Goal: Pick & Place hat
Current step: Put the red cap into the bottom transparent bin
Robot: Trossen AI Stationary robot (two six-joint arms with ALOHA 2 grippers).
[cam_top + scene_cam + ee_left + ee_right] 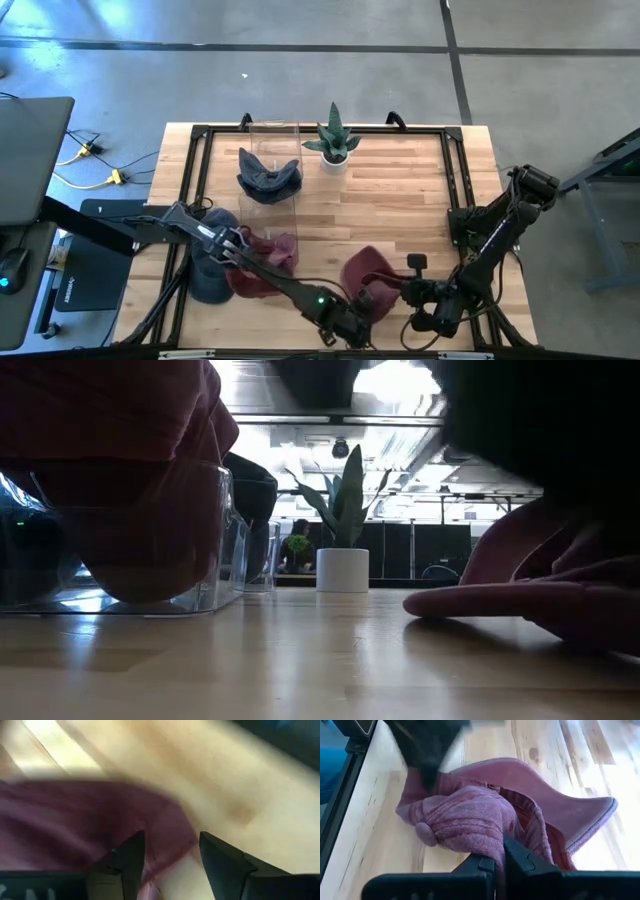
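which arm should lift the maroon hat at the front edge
Right, probably. The right gripper is already shut on the maroon hat, pinching its fabric. The left gripper is open over the hat's edge, gripping nothing.

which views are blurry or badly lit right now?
Left wrist view: blurred throughout, maroon hat smeared, left gripper fingers open over its edge. Low view: backlit, ceiling light blown out, hat and glass container dark, plant pot sharp. Right wrist view: hat sharp, dark blurred left arm at top. High view: evenly lit, sharp.
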